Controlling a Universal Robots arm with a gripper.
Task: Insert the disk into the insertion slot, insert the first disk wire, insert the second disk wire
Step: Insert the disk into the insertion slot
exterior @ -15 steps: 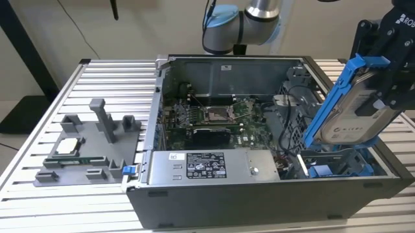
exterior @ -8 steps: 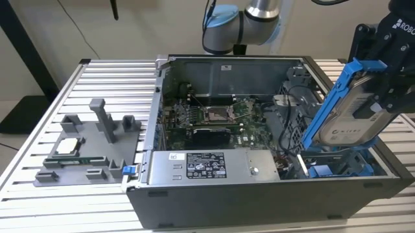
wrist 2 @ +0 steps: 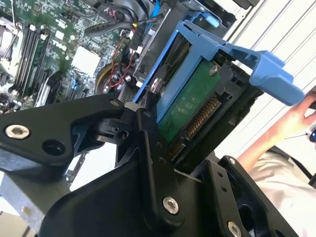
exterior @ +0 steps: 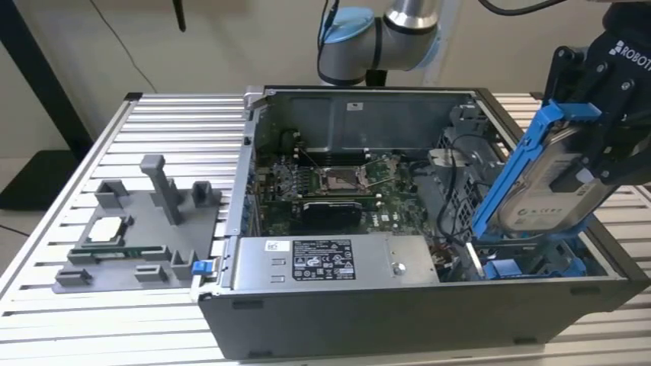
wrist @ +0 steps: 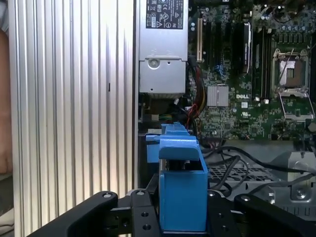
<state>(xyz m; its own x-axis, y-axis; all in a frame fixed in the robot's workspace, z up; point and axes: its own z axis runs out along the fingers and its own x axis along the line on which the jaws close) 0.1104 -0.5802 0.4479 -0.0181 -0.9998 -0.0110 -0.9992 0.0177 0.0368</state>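
Observation:
My gripper (exterior: 588, 152) is shut on the disk (exterior: 554, 183), a silver-grey drive with a white label in a bright blue carrier. I hold it tilted on edge over the open computer case's front corner, on the exterior view's right. Its lower end hangs just above the insertion slot (exterior: 529, 268), a grey bay with blue latch pieces. The second wrist view shows the disk's green board (wrist 2: 190, 106) and connector between my black fingers (wrist 2: 148, 123). The blue carrier (wrist: 182, 187) stands between my fingers in the first wrist view. Black cables (exterior: 455, 191) loop beside the bay; I cannot tell which are the disk wires.
The case holds a motherboard (exterior: 336, 183) and a grey power-supply box (exterior: 325, 259) along its front wall. A grey fixture with parts (exterior: 142, 229) stands on the slatted metal table (exterior: 61, 305) at the exterior view's left. A person's hand (wrist 2: 296, 118) is at the table's edge, well away from the case.

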